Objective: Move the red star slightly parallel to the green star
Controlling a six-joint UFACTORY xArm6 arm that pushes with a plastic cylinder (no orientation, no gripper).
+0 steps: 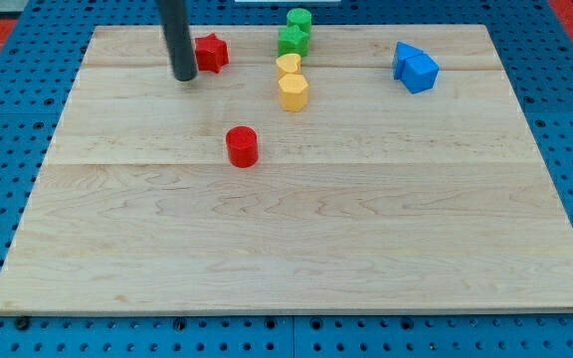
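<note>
The red star (212,52) lies near the view's top, left of centre, on the wooden board (296,249). The green star (292,41) lies to its right, just below a green cylinder-like block (299,19). My tip (184,76) is at the end of the dark rod, just left of and slightly below the red star, close to it or touching it.
A yellow heart (287,67) and a yellow hexagonal block (293,91) sit right below the green star. A red cylinder (242,146) stands near the board's middle. Two blue blocks (415,67) lie at the view's top right.
</note>
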